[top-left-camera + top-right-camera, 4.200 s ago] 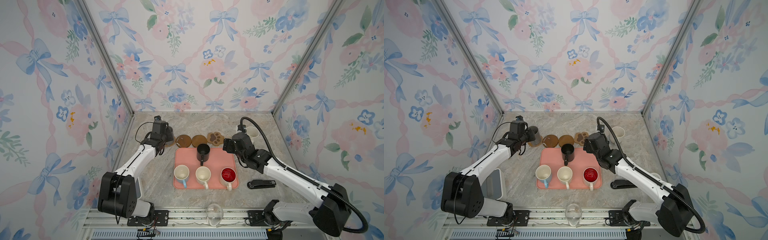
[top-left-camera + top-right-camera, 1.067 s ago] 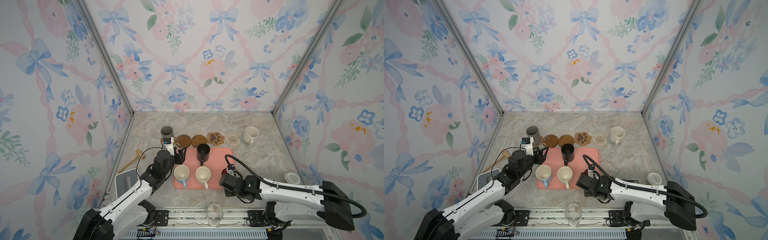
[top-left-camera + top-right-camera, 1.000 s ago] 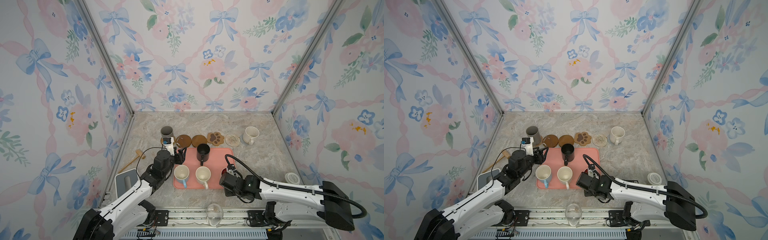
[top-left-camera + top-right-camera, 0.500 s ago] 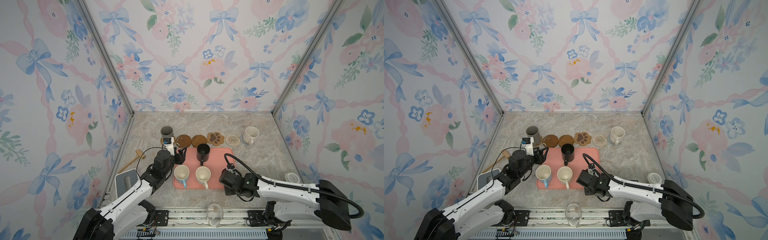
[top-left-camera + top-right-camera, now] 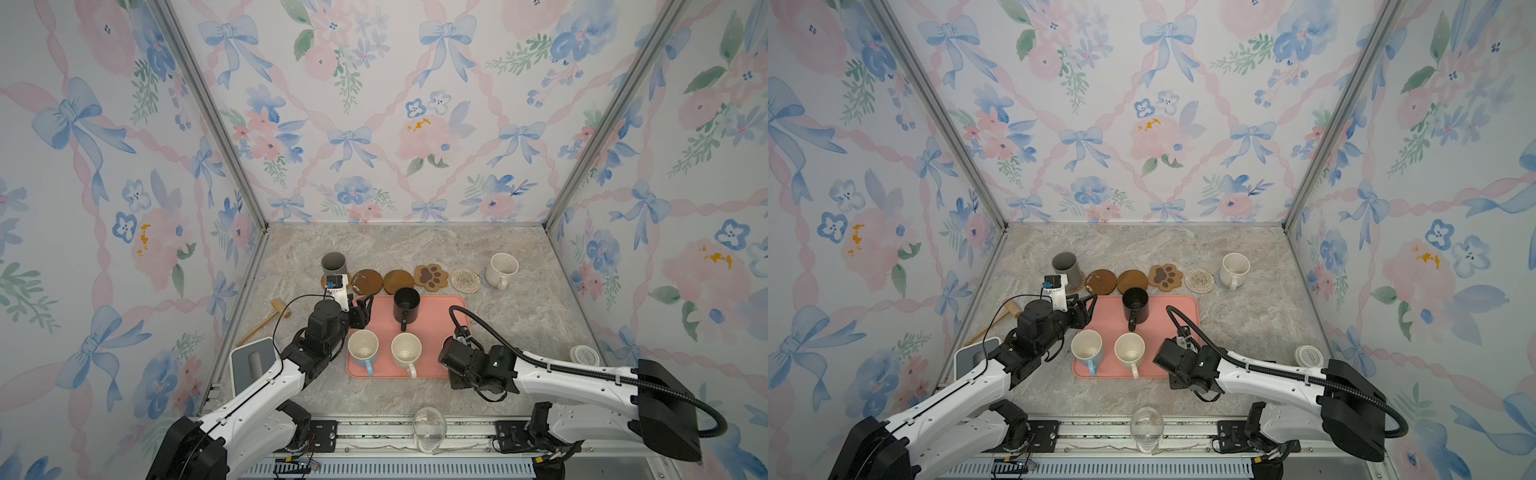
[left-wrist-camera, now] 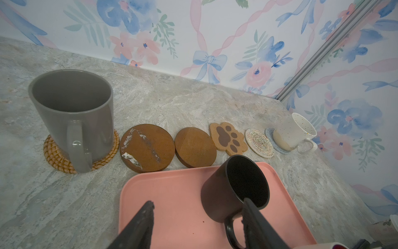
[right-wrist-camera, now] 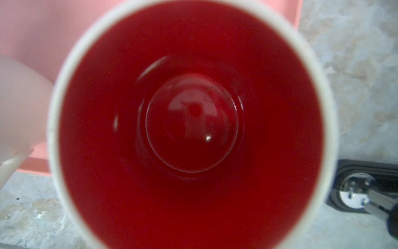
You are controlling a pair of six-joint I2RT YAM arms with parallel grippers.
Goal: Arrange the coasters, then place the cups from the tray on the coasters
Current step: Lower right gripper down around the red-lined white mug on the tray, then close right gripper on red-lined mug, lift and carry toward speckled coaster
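Along the back runs the row of coasters: a tan rattan one (image 5: 345, 282) under the grey mug (image 5: 333, 262), two brown rounds (image 5: 367, 281) (image 5: 398, 281), a paw print (image 5: 431, 277), a white woven one (image 5: 465, 279) and a grey-blue one (image 5: 484, 277) under a cream mug (image 5: 503, 268). On the pink tray (image 5: 432, 316) stand a black mug (image 5: 406, 305), a pale blue mug (image 5: 363, 349) and a cream mug (image 5: 406, 351). My left gripper (image 6: 199, 202) hangs open beside the black mug (image 6: 234, 189). My right gripper (image 5: 448, 360) covers the red-inside mug (image 7: 193, 120); its jaws are hidden.
A clear glass (image 5: 429, 422) stands at the front edge. A wooden mallet (image 5: 270, 320) and a grey-white device (image 5: 253, 361) lie left of the tray. A white round lid (image 5: 584, 355) sits at the right. A black tool (image 7: 361, 189) lies right of the red-inside mug.
Since four seconds ago both arms have come back from the coaster row to the tray. Over the last second the right gripper shifted slightly over the red-inside mug. The left gripper held still.
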